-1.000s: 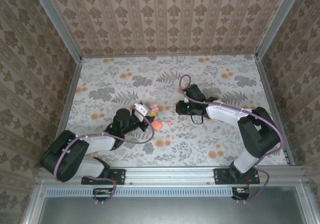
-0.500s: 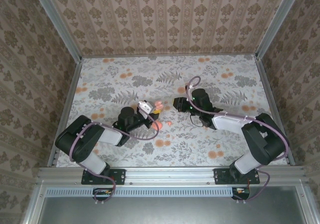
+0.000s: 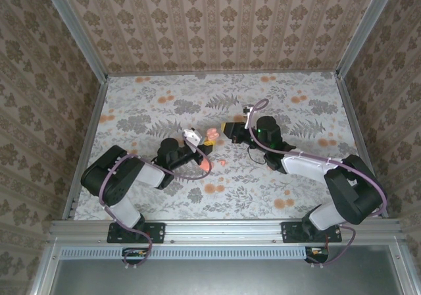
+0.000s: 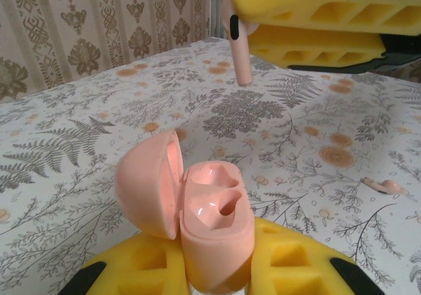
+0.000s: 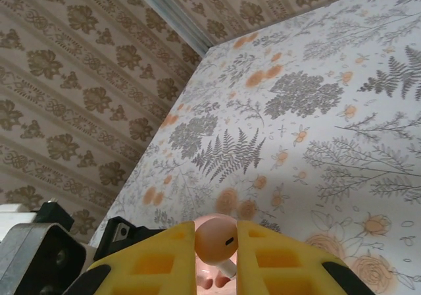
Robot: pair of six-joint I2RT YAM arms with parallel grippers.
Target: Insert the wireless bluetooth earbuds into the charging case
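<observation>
Grips open charging case (image 4: 214, 222) in left gripper (image 4: 212, 272), sockets exposed for loading; pinches earbud (image 5: 215, 240) stem-down in right gripper (image 5: 217, 262) above, ready for insertion.

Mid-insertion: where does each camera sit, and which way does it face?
Top external: above, behind the bases, looking down on the floral cloth; left arm and right arm show.
Left wrist: low, facing the right gripper; left gripper holds the open charging case.
Right wrist: facing a wall corner; right gripper pinches an earbud.
Both wrist views share that earbud.
</observation>
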